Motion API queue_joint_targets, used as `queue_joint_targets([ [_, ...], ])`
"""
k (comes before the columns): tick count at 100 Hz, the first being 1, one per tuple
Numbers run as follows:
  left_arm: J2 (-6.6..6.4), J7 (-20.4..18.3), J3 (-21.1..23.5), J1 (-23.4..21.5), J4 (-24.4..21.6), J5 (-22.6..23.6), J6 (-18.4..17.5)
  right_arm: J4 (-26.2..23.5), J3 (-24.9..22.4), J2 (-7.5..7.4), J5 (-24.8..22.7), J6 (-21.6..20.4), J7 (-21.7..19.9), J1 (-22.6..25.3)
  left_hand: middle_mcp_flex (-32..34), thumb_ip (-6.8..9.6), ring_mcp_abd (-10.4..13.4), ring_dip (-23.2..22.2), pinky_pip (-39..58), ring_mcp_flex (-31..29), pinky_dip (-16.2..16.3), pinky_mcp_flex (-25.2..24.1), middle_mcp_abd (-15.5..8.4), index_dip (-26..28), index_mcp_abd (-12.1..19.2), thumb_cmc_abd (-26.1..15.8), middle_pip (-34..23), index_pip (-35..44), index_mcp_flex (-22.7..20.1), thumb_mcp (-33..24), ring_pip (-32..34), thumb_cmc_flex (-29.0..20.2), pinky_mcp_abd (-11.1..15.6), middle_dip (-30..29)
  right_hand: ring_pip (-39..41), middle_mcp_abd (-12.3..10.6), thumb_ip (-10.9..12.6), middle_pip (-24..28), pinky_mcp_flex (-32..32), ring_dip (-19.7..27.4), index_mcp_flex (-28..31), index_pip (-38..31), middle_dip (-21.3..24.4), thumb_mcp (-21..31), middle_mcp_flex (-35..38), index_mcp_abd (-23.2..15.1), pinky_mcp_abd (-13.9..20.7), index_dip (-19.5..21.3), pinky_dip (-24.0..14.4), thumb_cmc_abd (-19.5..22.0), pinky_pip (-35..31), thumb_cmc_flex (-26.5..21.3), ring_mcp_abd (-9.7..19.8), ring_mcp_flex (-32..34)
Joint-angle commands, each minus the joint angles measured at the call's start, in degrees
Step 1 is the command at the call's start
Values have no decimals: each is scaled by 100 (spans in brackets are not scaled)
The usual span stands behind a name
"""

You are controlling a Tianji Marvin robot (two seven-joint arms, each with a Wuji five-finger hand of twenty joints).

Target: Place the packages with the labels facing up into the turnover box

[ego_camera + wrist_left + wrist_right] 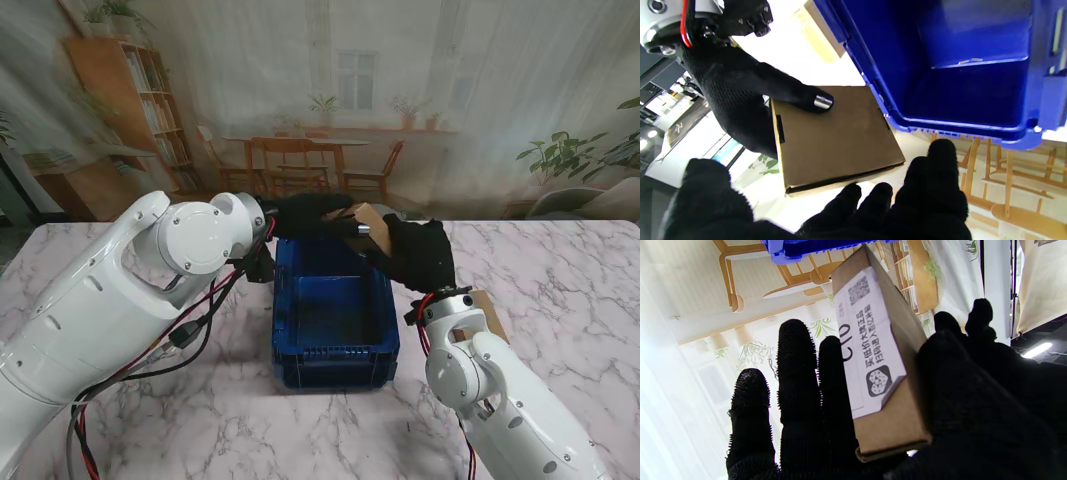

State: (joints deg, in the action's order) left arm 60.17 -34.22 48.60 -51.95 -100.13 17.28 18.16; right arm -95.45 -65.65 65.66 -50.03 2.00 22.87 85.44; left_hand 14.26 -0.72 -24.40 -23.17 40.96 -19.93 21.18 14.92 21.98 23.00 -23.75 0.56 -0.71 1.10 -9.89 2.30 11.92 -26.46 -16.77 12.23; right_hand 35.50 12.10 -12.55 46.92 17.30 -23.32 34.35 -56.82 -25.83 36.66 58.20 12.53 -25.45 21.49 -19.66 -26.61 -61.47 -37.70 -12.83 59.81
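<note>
A flat brown cardboard package point(365, 218) hangs above the far rim of the blue turnover box point(335, 352). My right hand point(420, 255) is shut on it, with the thumb point(816, 100) pressed on the plain brown face point(836, 136). The right wrist view shows a white printed label point(867, 350) on the opposite face, lying against that hand's fingers point(800, 400). My left hand point(310, 213) reaches in from the other side. Its fingers point(873, 213) are spread close to the package's edge and seem not to grip it. Inside, the box point(940, 83) is bare blue.
A second brown package point(487, 318) lies on the marble table to the right of the box, partly under my right forearm; it also shows as the second package point(820, 33) in the left wrist view. Cables hang from my left arm point(190, 335) beside the box.
</note>
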Motion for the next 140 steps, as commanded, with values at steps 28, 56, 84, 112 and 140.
queue_joint_targets([
  [28, 19, -89, -259, 293, 377, -250, 460, 31, 4, 7, -51, -120, 117, 11, -351, -167, -231, 362, -426, 404, -277, -86, 5, 87, 546, -56, 81, 6, 256, 1, -171, 290, 321, -225, 89, -188, 82, 173, -220, -84, 423, -801, -82, 669, 41, -1055, 78, 244, 160, 494, 158, -963, 97, 130],
  [56, 106, 252, -106, 94, 463, -251, -196, 131, 52, -5, -90, -156, 114, -35, -637, -119, -70, 337, -206, 144, -178, 183, -567, 191, 1449, 625, 96, 133, 79, -58, -12, -343, 54, -82, 52, -214, 89, 155, -253, -87, 408, -806, -79, 688, 18, -1130, 63, 244, 196, 475, 200, -981, 130, 106],
  [84, -14, -70, 103, 95, 500, -31, -881, 144, 44, -16, -106, -124, 63, -31, -906, 177, 186, 384, -204, 99, -185, 201, -891, 213, 2051, 1883, 130, 107, 126, -303, -73, -2056, -330, -168, 4, -228, 87, 127, -297, -86, 382, -804, -65, 723, -9, -1168, 34, 238, 232, 463, 264, -987, 147, 75],
  [112, 15, 83, 98, 50, 594, 38, -1131, 167, 93, -18, -75, -128, -5, -77, -782, 718, 443, 328, 12, -88, -78, 226, -1046, 470, 2528, 1350, 82, 390, -93, -743, -16, -3865, -498, -55, -12, -243, 80, 122, -307, -94, 373, -811, -58, 736, -14, -1190, 20, 237, 249, 464, 294, -980, 175, 76],
  [140, 59, 216, -107, 105, 694, 18, -1299, 64, 67, -21, 62, -198, -168, -15, -528, 410, 629, 170, 206, -196, 58, 192, -1118, 1185, 2818, 1009, -16, 1175, -719, -373, 29, -4260, -505, 247, -39, -267, 80, 102, -305, -98, 368, -804, -45, 755, -10, -1227, 20, 229, 253, 454, 297, -987, 186, 75],
])
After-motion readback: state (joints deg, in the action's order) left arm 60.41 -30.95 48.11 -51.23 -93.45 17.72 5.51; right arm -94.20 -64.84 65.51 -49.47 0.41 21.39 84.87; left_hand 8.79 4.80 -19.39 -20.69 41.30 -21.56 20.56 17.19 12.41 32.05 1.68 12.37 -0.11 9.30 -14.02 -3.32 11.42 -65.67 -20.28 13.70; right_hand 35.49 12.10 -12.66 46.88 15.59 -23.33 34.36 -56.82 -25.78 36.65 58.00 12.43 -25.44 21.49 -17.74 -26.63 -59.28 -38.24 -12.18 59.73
